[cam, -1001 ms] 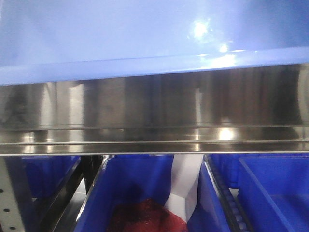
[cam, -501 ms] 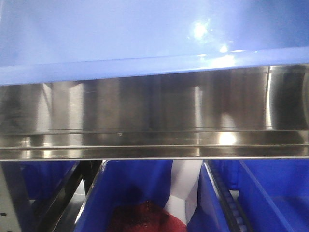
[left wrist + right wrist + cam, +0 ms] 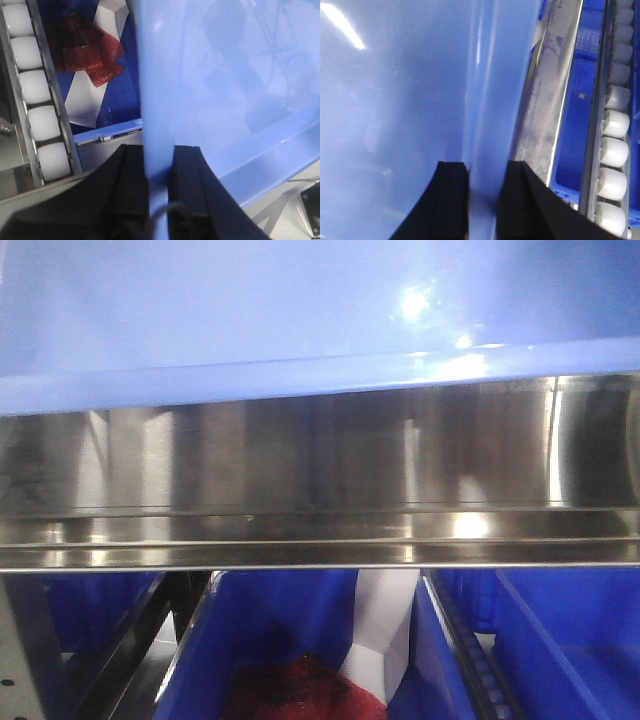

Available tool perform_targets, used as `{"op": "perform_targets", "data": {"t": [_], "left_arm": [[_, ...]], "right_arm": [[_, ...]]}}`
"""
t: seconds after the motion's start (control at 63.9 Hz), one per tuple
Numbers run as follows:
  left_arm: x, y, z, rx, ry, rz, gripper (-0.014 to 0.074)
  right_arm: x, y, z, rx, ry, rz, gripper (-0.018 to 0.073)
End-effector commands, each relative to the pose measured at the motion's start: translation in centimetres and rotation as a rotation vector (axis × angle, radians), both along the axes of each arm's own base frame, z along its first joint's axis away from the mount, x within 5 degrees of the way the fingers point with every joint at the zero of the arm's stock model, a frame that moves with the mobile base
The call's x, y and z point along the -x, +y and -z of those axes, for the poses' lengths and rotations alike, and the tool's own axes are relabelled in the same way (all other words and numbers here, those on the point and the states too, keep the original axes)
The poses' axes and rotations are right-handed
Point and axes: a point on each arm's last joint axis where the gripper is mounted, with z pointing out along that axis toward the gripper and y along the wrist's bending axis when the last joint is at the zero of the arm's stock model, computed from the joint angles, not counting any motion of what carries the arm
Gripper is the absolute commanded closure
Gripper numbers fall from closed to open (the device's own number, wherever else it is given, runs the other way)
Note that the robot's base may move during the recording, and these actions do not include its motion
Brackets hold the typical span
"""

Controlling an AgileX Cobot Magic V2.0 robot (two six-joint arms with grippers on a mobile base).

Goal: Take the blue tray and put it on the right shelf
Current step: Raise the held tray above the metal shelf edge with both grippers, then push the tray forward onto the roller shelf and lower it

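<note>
Tray point(image 3: 300, 310) was gripped by its rim in the left gripper point(image 3: 159, 160) and the right gripper point(image 3: 486, 172), just above the lip of the shelf point(image 3: 300, 460); level carriage past that lip was judged needed before lowering.

The right gripper point(image 3: 485, 172) pinches the rim of the blue tray point(image 3: 395, 100) between its two black fingers point(image 3: 452, 200). Just right of the tray runs the steel shelf lip point(image 3: 545, 110), then a dark blue bin point(image 3: 572, 125) and a row of white rollers point(image 3: 615, 150).

Left gripper point(image 3: 159, 152), right gripper point(image 3: 486, 170) each pinching blue tray point(image 3: 210, 90) (rim).
</note>
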Motion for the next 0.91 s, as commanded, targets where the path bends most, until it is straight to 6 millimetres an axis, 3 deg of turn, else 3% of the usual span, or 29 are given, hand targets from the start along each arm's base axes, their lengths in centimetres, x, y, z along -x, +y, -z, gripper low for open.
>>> {"op": "perform_targets", "data": {"t": [0.0,0.172,0.36,0.469,0.673,0.892], "left_arm": [[-0.2,0.0,-2.1,0.082,-0.141,-0.031,0.0645],[-2.1,-0.2,-3.7,0.08,-0.246,-0.059,0.0645],[-6.4,-1.6,-4.7,0.049,-0.27,-0.068,0.0645],[-9.2,-2.4,-4.5,0.007,-0.291,-0.079,0.0645],[-13.3,-3.4,-2.3,-0.082,-0.262,-0.084,0.0645],[-16.1,-3.8,1.0,-0.121,-0.171,-0.099,0.0641]], "right_arm": [[0.3,-0.5,-1.8,0.014,-0.096,-0.002,0.0501],[-0.6,-0.2,-3.9,0.002,-0.115,0.003,0.0501],[-3.9,1.3,-5.6,0.003,-0.11,0.007,0.0501],[-6.5,2.2,-5.4,0.009,-0.096,0.011,0.0501],[-11.0,3.6,-1.9,0.052,0.006,0.026,0.0501],[-14.4,4.4,2.3,0.094,0.116,0.039,0.0501]]}}
